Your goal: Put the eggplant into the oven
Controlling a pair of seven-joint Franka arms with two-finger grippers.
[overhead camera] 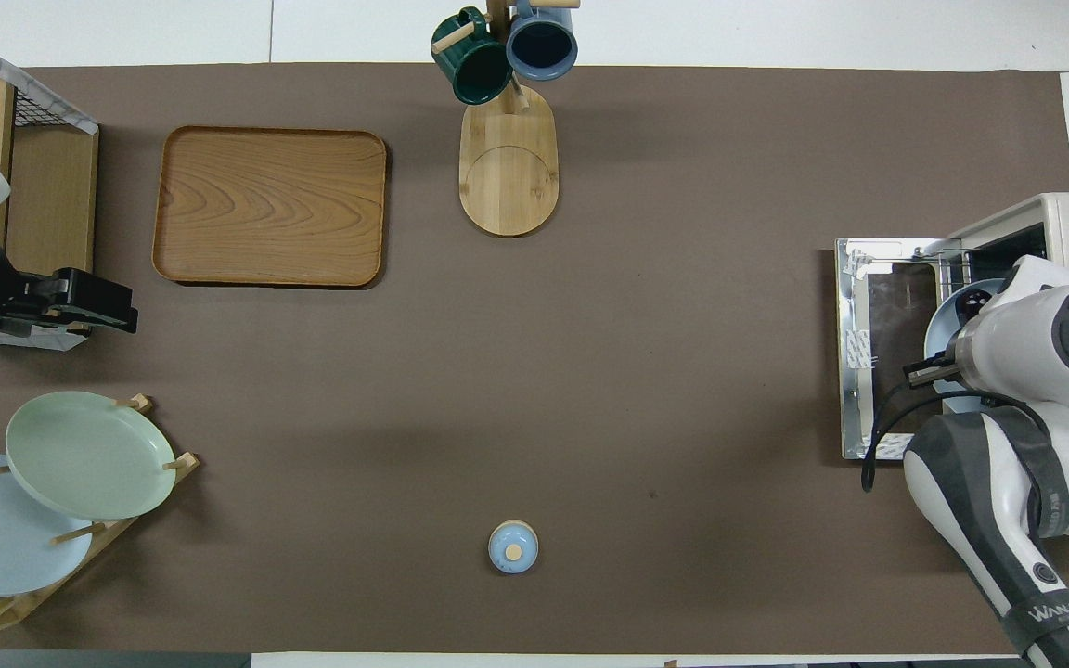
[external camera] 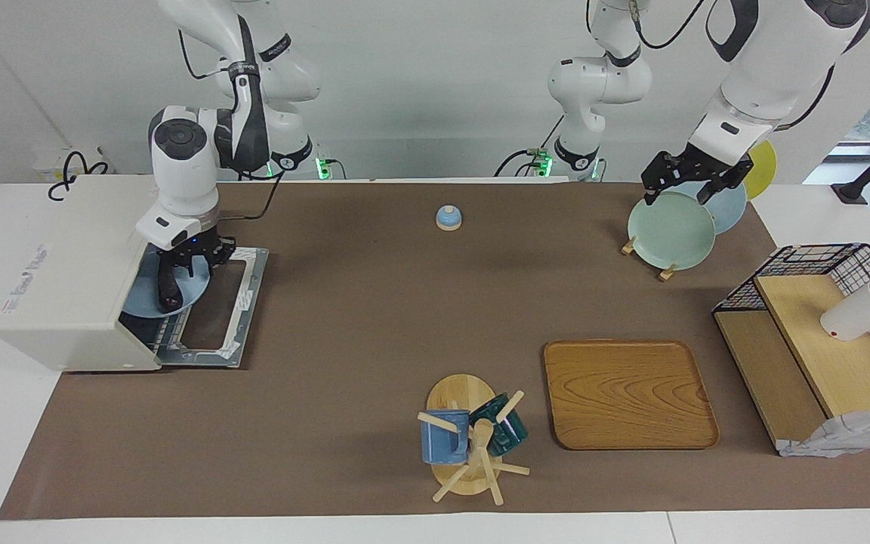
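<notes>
Now the right gripper (external camera: 187, 263) (fingers parted) is just beside the eggplant (external camera: 169, 289) — lying on a plate (external camera: 149, 296).

eggplant (external camera: 169, 289) half hidden by right gripper (external camera: 192, 266)

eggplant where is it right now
In the facing view the eggplant lies on a blue plate at the oven's open mouth, at the right arm's end of the table, just beside the right pincer.
</notes>
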